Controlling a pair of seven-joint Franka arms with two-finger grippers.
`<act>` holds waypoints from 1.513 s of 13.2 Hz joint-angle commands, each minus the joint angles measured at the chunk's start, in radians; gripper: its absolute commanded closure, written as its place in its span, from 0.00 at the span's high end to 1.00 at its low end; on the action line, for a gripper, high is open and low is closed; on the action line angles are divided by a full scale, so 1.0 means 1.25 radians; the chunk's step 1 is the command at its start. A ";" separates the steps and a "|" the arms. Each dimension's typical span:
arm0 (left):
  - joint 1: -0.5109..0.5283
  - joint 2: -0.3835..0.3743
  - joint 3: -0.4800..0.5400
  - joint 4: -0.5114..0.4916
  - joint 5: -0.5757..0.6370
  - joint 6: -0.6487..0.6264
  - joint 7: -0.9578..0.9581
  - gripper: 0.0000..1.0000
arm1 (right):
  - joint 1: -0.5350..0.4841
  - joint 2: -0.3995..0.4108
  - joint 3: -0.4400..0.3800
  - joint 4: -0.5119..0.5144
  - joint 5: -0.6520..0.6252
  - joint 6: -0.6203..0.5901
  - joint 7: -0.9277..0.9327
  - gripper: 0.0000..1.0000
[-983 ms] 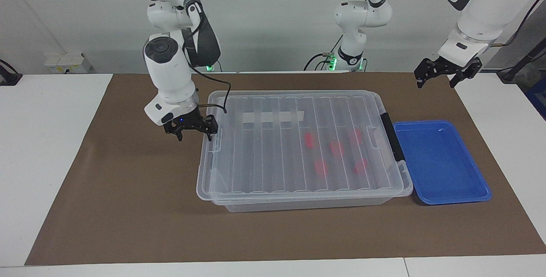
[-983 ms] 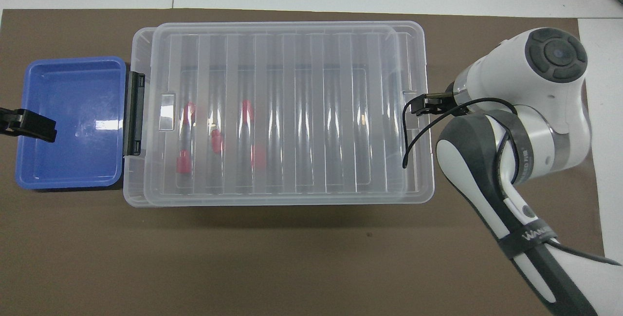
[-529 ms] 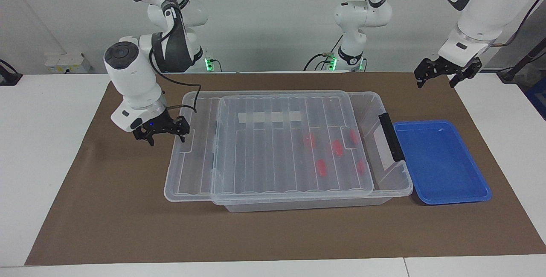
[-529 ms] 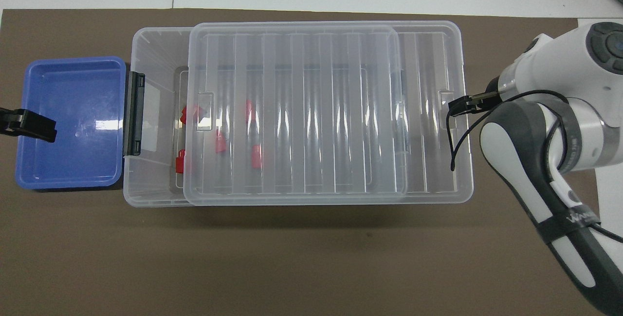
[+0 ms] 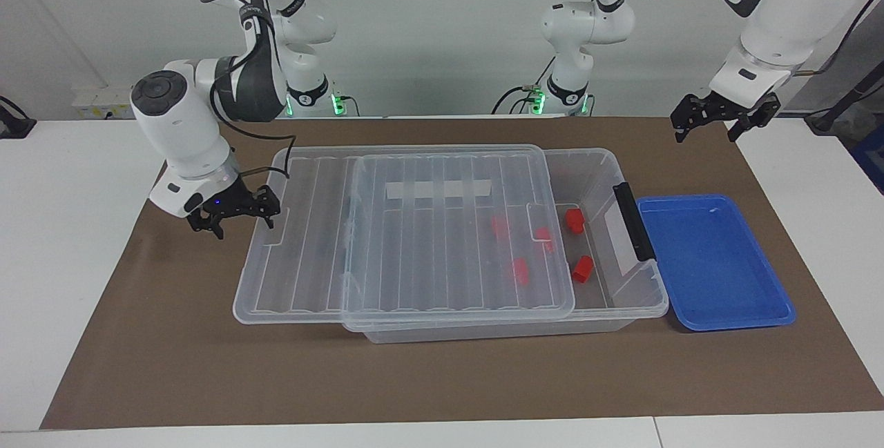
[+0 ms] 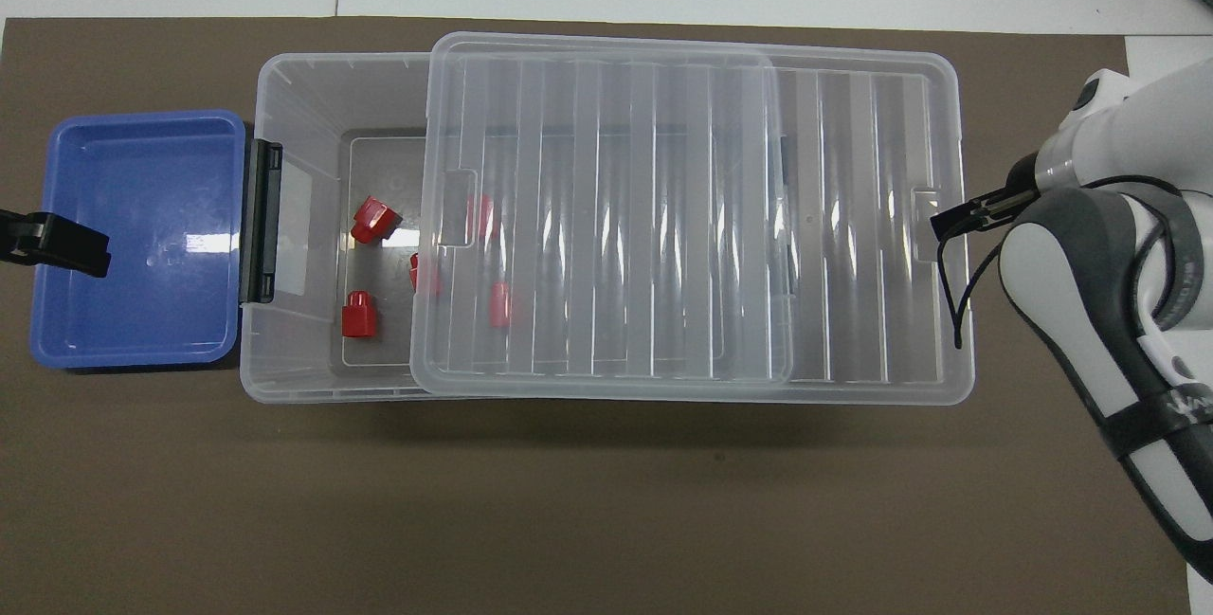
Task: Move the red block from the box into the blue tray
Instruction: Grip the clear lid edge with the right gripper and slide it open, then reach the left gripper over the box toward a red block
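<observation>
The right gripper (image 5: 235,212), jaws wide, is sliding the ribbed clear plastic lid (image 5: 414,227) off the big clear box (image 5: 621,296). Two small red blocks (image 5: 574,220) are now uncovered. The left gripper (image 5: 715,120) is waiting open and empty above the blue tray (image 5: 711,261).

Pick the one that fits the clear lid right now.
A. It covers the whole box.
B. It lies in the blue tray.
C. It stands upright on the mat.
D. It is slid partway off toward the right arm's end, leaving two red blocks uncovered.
D: the lid overhangs the box at the right gripper, and two red blocks lie uncovered.
</observation>
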 commanded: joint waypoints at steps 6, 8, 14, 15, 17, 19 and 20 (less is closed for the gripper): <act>0.001 -0.010 0.002 -0.006 0.004 -0.011 0.004 1.00 | -0.013 -0.019 0.008 -0.022 -0.010 0.000 -0.032 1.00; 0.001 -0.010 0.001 -0.006 0.004 -0.011 0.004 1.00 | -0.009 -0.030 0.009 -0.017 -0.008 -0.004 -0.028 1.00; 0.000 -0.010 0.001 -0.006 0.004 -0.014 0.004 1.00 | 0.041 -0.111 0.010 0.010 0.004 -0.052 0.098 1.00; 0.000 -0.010 0.001 -0.006 0.004 -0.011 0.004 1.00 | 0.051 -0.121 0.010 0.023 0.004 -0.082 0.142 1.00; 0.000 -0.010 0.002 -0.008 0.004 -0.011 -0.011 1.00 | 0.053 -0.137 0.019 0.033 0.005 -0.101 0.224 1.00; 0.000 -0.018 0.001 -0.022 0.003 0.018 -0.163 1.00 | 0.053 -0.139 0.037 0.073 0.005 -0.167 0.302 1.00; -0.011 -0.015 0.001 -0.025 0.004 0.062 -0.277 1.00 | 0.052 -0.148 0.037 0.088 0.005 -0.193 0.365 1.00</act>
